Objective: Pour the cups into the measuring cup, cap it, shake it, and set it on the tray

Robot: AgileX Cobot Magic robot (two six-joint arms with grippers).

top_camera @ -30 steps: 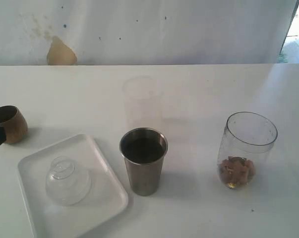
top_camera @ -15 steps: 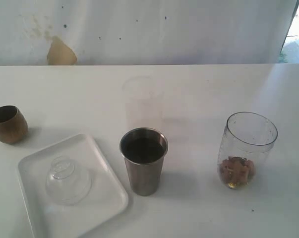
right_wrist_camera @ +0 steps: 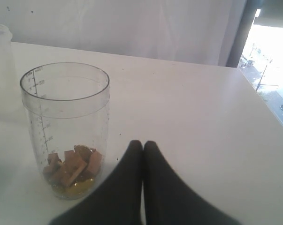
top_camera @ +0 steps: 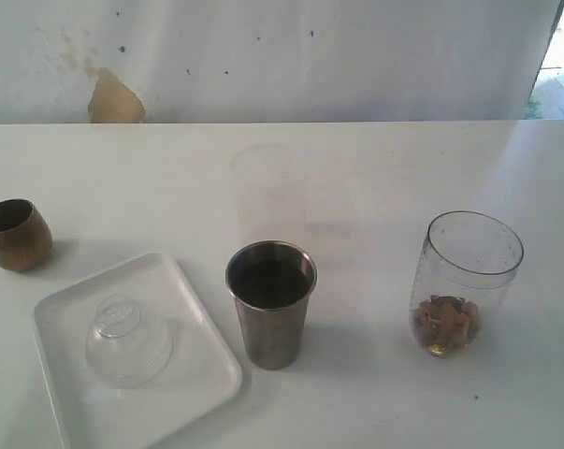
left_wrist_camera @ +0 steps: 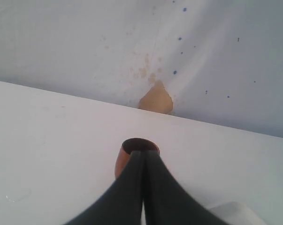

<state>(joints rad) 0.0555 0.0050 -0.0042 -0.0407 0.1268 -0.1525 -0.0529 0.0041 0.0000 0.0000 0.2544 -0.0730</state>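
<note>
Found measuring cup (top_camera: 469, 271) upright on the bench (top_camera: 375, 168), right side, holding brown chunks (top_camera: 447, 323) in a little yellowish liquid. Noted steel tumbler (top_camera: 271, 309) upright at centre, just beside the tray (top_camera: 202, 369) carrying a clear dome lid (top_camera: 127, 339); wooden cup (top_camera: 15, 234) far left. Observed left fingers (left_wrist_camera: 132, 180) pressed together near wooden cup, right fingers (right_wrist_camera: 131, 166) pressed together beside measuring cup.
</note>
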